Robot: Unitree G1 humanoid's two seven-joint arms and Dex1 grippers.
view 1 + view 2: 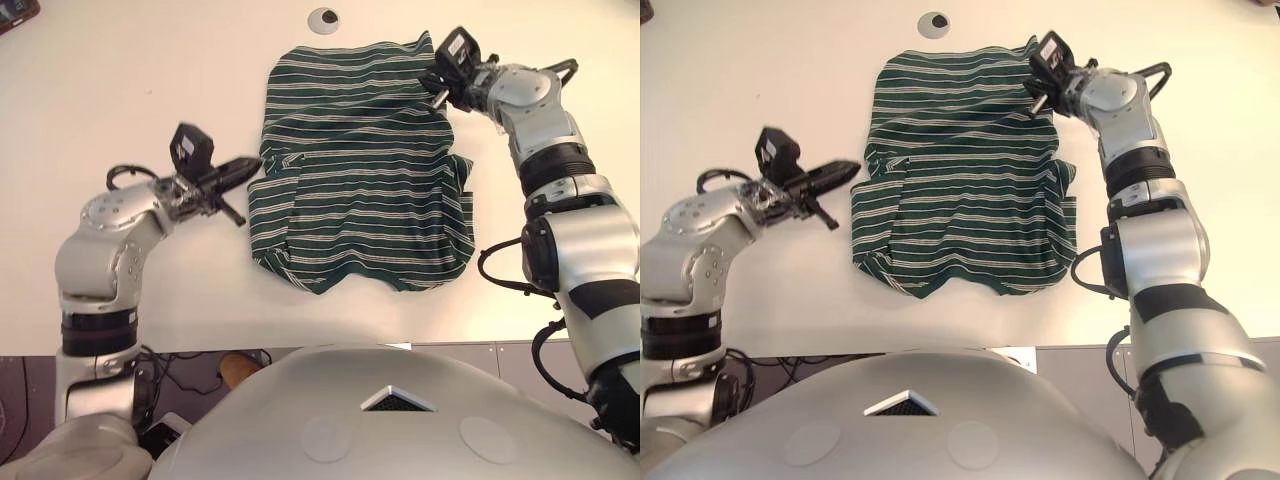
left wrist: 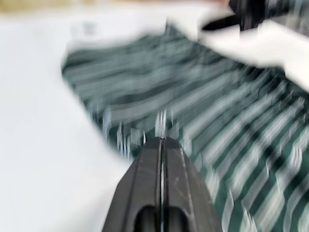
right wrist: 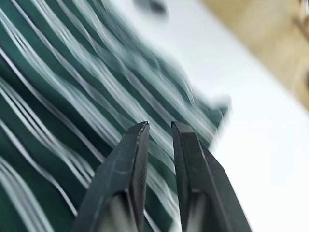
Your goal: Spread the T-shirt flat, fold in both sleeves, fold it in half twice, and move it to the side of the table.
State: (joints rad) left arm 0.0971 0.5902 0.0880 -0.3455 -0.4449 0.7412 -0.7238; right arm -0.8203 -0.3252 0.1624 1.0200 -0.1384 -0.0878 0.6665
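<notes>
Where the T-shirt (image 1: 360,170) lies, the left gripper (image 1: 248,166) hovers just beside.

The dark green cotton T-shirt (image 1: 360,170) carries thin cream-white stripes across its width, set in close groups with broader green bands between them; the flat table (image 1: 120,80) under it is plain white, without pattern; a small round disc (image 1: 324,18) set in the tabletop is pale grey with a dark centre; the two-fingered left gripper (image 2: 161,140) is matt black; the two-fingered right gripper (image 3: 159,126) is black as well; the jointed metal left arm (image 1: 105,235) is silver-grey with a black band; the jointed metal right arm (image 1: 590,235) shows the same silver-grey and black.
</notes>
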